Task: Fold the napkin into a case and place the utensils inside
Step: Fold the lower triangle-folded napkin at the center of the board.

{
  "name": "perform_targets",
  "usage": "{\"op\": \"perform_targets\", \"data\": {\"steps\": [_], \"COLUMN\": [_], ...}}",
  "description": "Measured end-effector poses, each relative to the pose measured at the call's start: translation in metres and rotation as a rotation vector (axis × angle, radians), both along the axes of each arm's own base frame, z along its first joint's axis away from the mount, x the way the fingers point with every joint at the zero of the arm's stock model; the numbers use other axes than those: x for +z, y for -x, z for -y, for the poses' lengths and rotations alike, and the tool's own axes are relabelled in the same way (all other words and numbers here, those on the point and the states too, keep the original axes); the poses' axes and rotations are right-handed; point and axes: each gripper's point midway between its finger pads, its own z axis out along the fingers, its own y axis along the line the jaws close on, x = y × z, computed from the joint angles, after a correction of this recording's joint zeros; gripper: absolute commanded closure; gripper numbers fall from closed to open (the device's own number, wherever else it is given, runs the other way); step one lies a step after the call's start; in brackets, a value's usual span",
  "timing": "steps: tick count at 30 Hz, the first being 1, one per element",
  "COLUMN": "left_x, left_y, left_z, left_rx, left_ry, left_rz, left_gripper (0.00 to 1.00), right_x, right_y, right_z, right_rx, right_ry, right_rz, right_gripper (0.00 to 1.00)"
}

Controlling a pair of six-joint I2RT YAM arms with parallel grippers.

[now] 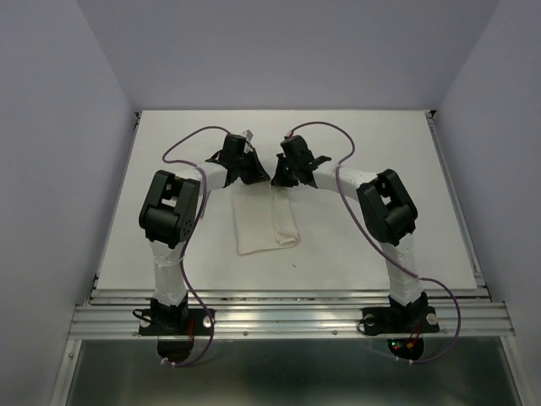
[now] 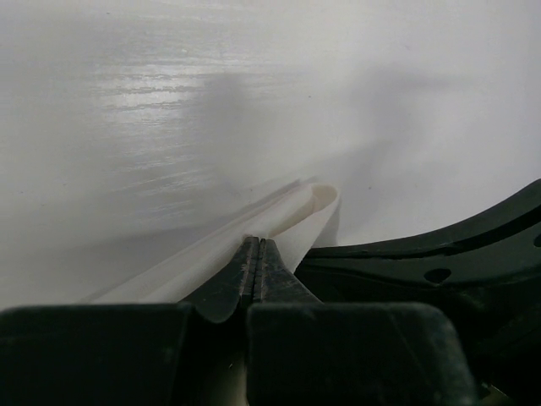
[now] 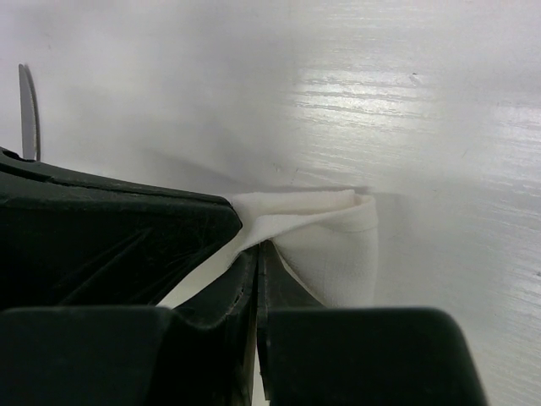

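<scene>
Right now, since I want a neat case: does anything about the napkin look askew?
Yes, mildly: the napkin is lopsided, its right side doubled into a thicker strip that runs slightly slanted, while left gripper and right gripper pinch its far edge.

1. napkin: far edge hidden under left tool and right tool from above; near part cut off behind tool bodies in both wrist views.
2. utensils: one silver end behind left tool, rest covered, kind too small to tell; blurred grey sliver in right wrist view, lower end hidden.
</scene>
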Motion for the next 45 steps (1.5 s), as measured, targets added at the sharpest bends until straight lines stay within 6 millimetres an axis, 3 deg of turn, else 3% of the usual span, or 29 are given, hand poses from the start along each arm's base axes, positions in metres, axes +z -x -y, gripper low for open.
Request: {"op": "perform_targets", "data": {"steps": [10,23,34,45], "left_x": [-0.001,-0.003,0.033,0.012], "left_y": [-0.003,-0.002,0.019,0.024], "left_z": [-0.008,-0.012,-0.029,-0.014], "left_rx": [0.013,0.020,0.049,0.023], "left_ry": [-0.010,-0.034,-0.056,0.010], "left_rz": [0.001,0.001,0.064,0.019], "left_gripper": [1.00,1.00,1.00,1.00], "right_x": [0.003,-0.013,-0.014,-0.014], "right_y": [-0.010,-0.023,-0.024,-0.024], "right_z": [-0.010,-0.022,-0.023,-0.024], "right_rx": [0.005,0.008,0.009,0.009], "right_ry": [-0.012,-0.010,-0.014,-0.016], "right_rz": [0.018,0.007,0.005,0.004], "right_gripper": [0.96,0.97,0.97,0.97]}}
